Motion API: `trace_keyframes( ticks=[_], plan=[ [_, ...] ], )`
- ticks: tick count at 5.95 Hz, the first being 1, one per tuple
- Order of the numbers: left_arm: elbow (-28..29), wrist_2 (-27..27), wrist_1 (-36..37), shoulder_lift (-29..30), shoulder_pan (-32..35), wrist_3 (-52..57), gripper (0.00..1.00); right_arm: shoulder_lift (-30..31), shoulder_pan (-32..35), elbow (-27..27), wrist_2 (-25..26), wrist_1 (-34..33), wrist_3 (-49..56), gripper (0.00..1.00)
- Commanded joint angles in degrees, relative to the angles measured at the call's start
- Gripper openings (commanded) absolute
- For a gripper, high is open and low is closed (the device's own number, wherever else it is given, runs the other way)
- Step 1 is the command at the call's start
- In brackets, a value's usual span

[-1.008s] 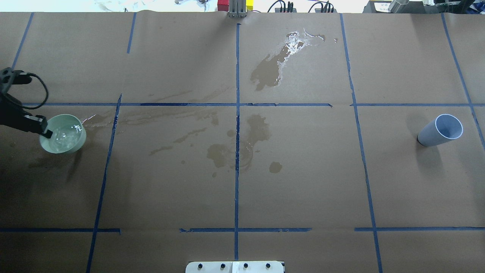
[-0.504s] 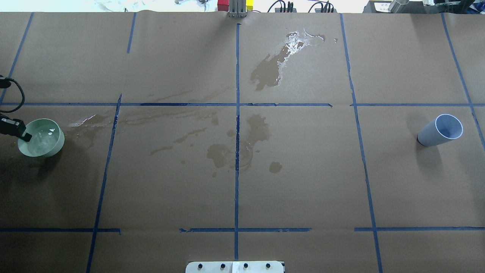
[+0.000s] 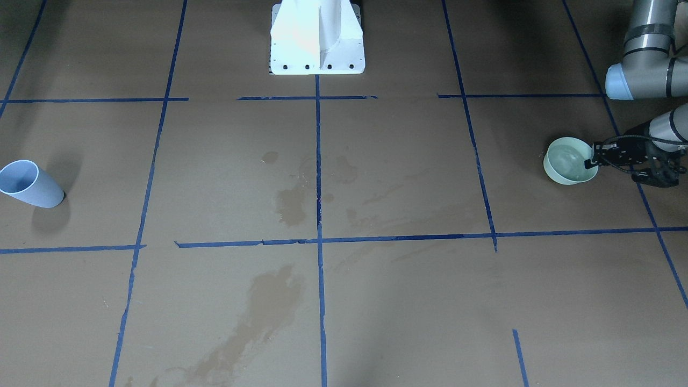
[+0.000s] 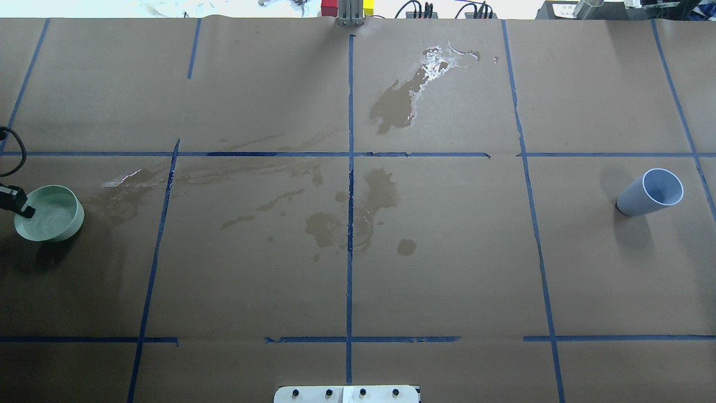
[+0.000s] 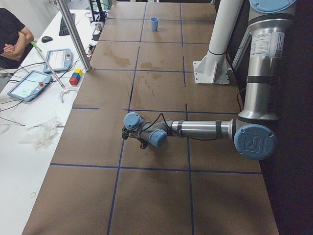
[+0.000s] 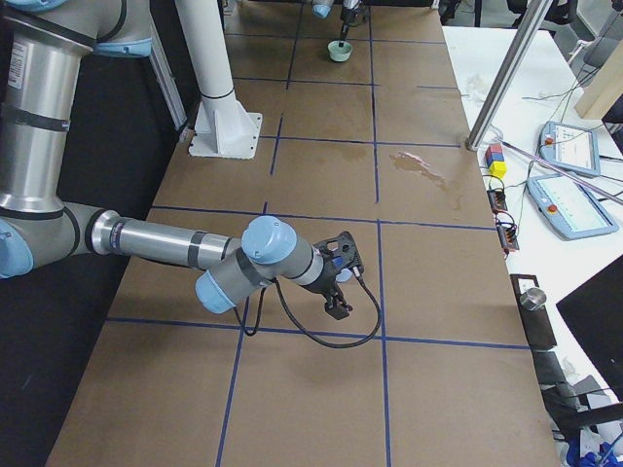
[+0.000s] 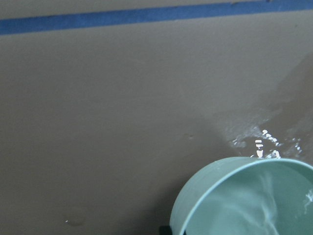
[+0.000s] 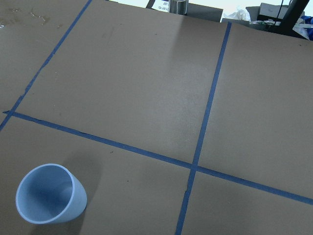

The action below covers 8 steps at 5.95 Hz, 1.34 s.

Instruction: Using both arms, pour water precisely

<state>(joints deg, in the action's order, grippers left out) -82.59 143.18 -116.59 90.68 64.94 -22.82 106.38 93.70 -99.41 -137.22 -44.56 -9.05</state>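
Note:
A pale green bowl [image 4: 49, 213] holds clear water [image 7: 264, 205] at the table's far left. My left gripper [image 4: 21, 207] is shut on the bowl's rim, on the side towards the table's edge. It also shows in the front view [image 3: 594, 157] beside the bowl [image 3: 568, 160]. I cannot tell whether the bowl rests on the paper or hangs just above it. A light blue cup [image 4: 651, 193] stands empty at the far right and shows in the right wrist view [image 8: 49, 200]. My right gripper [image 6: 341, 272] shows only in the right side view, short of the cup. It is wide open.
Brown paper with blue tape lines [image 4: 350, 184] covers the table. Wet spill patches lie at the back centre [image 4: 400, 101], the middle [image 4: 358, 218] and beside the bowl [image 4: 131, 182]. The white pedestal [image 3: 317, 37] stands at the robot's side. A person [image 5: 12, 34] sits beyond the far edge.
My left gripper has carried the bowl leftward towards the table's left edge. The water in it has stopped sloshing. The blue cup has not moved.

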Motion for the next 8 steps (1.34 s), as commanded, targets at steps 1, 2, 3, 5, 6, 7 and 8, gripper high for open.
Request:
trace_keyframes(
  ticks=[1,2,3,5,6,7,8],
  plan=[
    [0.33,-0.01,-0.13,-0.06,-0.07,0.23,0.13,-0.03,-0.01,0.00,-0.06,0.00,0.00,1.00],
    [0.33,-0.01,-0.04,0.02,-0.16,0.23,0.31,-0.03,-0.01,-0.08,-0.32,0.00,0.00,1.00],
    [0.59,-0.18,-0.04,0.20,-0.34,-0.20,0.46,-0.03,-0.01,-0.09,-0.33,0.00,0.00,1.00],
    [1.29,-0.27,-0.13,0.38,-0.16,0.23,1.00,0.06,-0.10,0.00,-0.33,-0.09,0.00,1.00],
    [-0.54,-0.44,-1.09,0.64,3.75,0.15,1.00,0.75,-1.14,0.18,-0.24,-0.18,0.00,1.00],
    [-3.77,-0.88,-1.62,0.21,6.66,0.14,1.00,1.11,-2.81,0.27,-0.24,-1.57,0.00,1.00],
    [-9.46,-0.88,-1.36,-0.15,13.22,0.14,1.00,0.85,-4.30,0.09,-0.24,-3.85,0.00,1.00]
  ],
)
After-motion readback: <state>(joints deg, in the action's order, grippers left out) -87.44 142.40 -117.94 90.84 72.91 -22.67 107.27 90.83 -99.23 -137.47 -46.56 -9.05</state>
